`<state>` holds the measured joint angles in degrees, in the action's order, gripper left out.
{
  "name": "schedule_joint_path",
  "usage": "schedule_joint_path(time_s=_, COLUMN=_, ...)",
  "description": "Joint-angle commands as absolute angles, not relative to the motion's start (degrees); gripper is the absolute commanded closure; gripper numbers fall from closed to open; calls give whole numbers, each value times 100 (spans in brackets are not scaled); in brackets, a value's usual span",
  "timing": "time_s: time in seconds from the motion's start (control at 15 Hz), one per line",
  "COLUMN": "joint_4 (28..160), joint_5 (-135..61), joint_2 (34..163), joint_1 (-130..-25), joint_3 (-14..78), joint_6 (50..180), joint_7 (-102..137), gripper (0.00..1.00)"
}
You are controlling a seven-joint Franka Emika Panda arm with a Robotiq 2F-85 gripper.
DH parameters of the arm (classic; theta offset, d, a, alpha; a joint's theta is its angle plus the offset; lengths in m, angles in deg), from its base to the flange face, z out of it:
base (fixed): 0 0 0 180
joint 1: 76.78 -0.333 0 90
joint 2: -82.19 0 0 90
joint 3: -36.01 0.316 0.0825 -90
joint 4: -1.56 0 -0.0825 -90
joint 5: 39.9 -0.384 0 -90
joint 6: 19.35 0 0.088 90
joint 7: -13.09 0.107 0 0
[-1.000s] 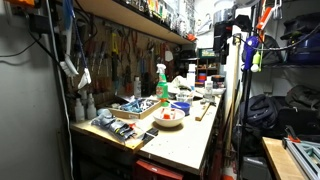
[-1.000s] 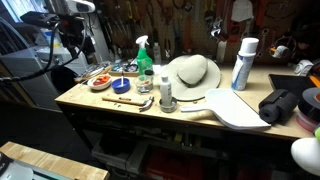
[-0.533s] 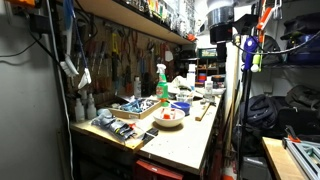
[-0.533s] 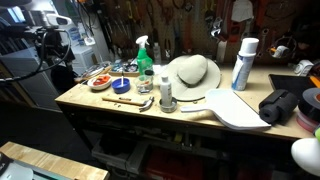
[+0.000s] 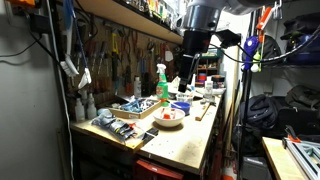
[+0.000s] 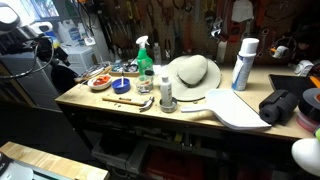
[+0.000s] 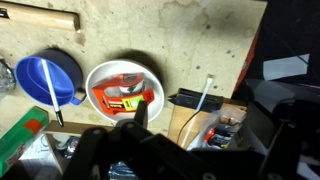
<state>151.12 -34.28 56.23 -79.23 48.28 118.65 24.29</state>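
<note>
Robot hand (image 5: 185, 87) hangs over the cluttered bench (image 7: 190, 40), beside a white bowl (image 7: 100, 72) containing a red-and-orange object (image 7: 122, 97); a blue bowl (image 7: 65, 70) lies at its 9 o'clock. The hand is wide open and empty

In the wrist view we find the bowl (image 7: 125, 64) on the counter (image 7: 195, 35), the dish (image 7: 62, 70) just left of it, and the pincer (image 7: 135, 125) off to the side of the bowl.

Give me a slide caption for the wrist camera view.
Wrist view: gripper off to the side of a white bowl of orange items, beside a blue bowl on a plywood workbench.
</note>
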Motion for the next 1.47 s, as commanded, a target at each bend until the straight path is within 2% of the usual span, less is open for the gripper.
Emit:
schedule_joint_path(time_s=0.0, joint_4=15057, joint_5=-3264, joint_2=5790, joint_1=-7883, joint_3=4767, joint_6=11910, joint_7=2580, gripper=0)
schedule_joint_path(time_s=0.2, joint_4=14934, joint_5=-3187, joint_2=6000, joint_1=-7741, joint_3=4734, joint_6=11935, joint_7=2600, gripper=0)
schedule_joint_path(time_s=0.47, joint_4=14955, joint_5=-3836, joint_2=6589, joint_1=-8055, joint_3=4809, joint_6=11850, joint_7=2896, gripper=0)
schedule_joint_path(time_s=0.8, joint_4=14765, joint_5=-4168, joint_2=7451, joint_1=-8267, joint_3=4793, joint_6=12366, joint_7=3069, gripper=0)
schedule_joint_path(time_s=1.0, joint_4=14506, joint_5=-3933, joint_2=7985, joint_1=-8263, joint_3=4812, joint_6=12834, joint_7=3283, gripper=10)
schedule_joint_path(time_s=1.07, joint_4=14401, joint_5=-3781, joint_2=8162, joint_1=-8257, joint_3=4810, joint_6=12969, joint_7=3375, gripper=8)
schedule_joint_path(time_s=1.27, joint_4=14161, joint_5=-3502, joint_2=8551, joint_1=-8326, joint_3=4732, joint_6=13167, joint_7=3518, gripper=17)
schedule_joint_path(time_s=1.33, joint_4=14090, joint_5=-3332, joint_2=8663, joint_1=-8356, joint_3=4694, joint_6=13233, joint_7=3610, gripper=23)
schedule_joint_path(time_s=1.4, joint_4=14012, joint_5=-3079, joint_2=8762, joint_1=-8390, joint_3=4639, joint_6=13289, joint_7=3751, gripper=24)
